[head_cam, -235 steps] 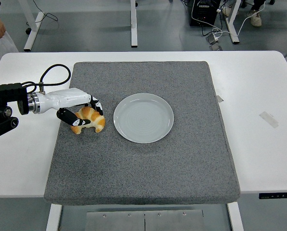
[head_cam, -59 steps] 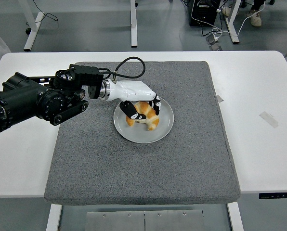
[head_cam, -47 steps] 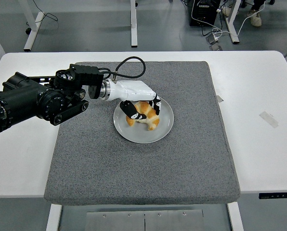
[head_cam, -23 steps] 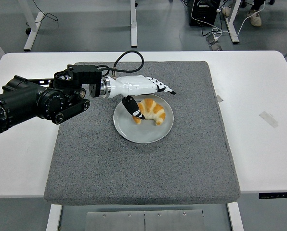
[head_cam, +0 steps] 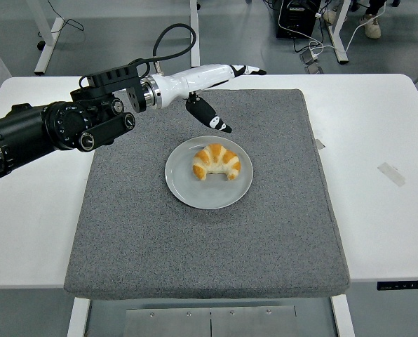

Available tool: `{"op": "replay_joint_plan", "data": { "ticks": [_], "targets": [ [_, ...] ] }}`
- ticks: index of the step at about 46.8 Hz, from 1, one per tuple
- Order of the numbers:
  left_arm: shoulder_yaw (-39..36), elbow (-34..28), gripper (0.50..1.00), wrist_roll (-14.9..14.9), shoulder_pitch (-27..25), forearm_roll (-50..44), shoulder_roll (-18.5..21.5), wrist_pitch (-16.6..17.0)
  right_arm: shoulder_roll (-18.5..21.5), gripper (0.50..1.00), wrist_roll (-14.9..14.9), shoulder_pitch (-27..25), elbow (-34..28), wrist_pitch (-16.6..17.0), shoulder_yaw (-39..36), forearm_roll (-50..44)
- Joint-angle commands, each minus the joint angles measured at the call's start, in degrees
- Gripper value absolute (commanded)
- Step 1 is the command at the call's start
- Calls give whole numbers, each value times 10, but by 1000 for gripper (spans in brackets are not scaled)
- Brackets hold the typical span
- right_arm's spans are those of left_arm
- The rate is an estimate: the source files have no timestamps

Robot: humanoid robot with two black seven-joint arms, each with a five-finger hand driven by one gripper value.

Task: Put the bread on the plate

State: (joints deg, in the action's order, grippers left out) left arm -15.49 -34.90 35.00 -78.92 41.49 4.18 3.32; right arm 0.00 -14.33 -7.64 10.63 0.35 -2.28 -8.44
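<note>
A golden croissant point(head_cam: 217, 162) lies on the pale grey plate point(head_cam: 188, 187) in the middle of the grey mat point(head_cam: 195, 246). My left hand point(head_cam: 231, 91) hovers above and behind the plate, well clear of the croissant. Its white fingers point(head_cam: 245, 69) stretch out straight and the thumb point(head_cam: 210, 116) hangs down, holding nothing. The black left arm point(head_cam: 48, 130) reaches in from the left edge. No right arm shows.
The mat covers most of the white table point(head_cam: 384, 140). A strip of tape point(head_cam: 391, 173) lies on the table at the right. Table legs and cables stand on the floor beyond the far edge.
The hand carried the croissant from the mat's left onto the plate, let go of it, spread its fingers, then rose up and back away from the plate.
</note>
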Motion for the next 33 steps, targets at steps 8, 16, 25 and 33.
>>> {"op": "replay_joint_plan", "data": {
  "ticks": [8, 16, 25, 33],
  "targets": [
    [27, 0, 993, 0, 9, -104, 23, -26, 0, 1000, 0, 0, 0, 0, 0, 0],
    [70, 1, 995, 0, 31, -187, 37, -49, 0, 1000, 0, 0, 0, 0, 0, 0],
    [170, 1, 995, -63, 88, -294, 50, -59, 0, 1000, 0, 0, -1, 0, 0, 0],
    [348, 1, 995, -143, 178, -375, 52, -59, 0, 1000, 0, 0, 0, 0, 1, 0]
  ]
}}
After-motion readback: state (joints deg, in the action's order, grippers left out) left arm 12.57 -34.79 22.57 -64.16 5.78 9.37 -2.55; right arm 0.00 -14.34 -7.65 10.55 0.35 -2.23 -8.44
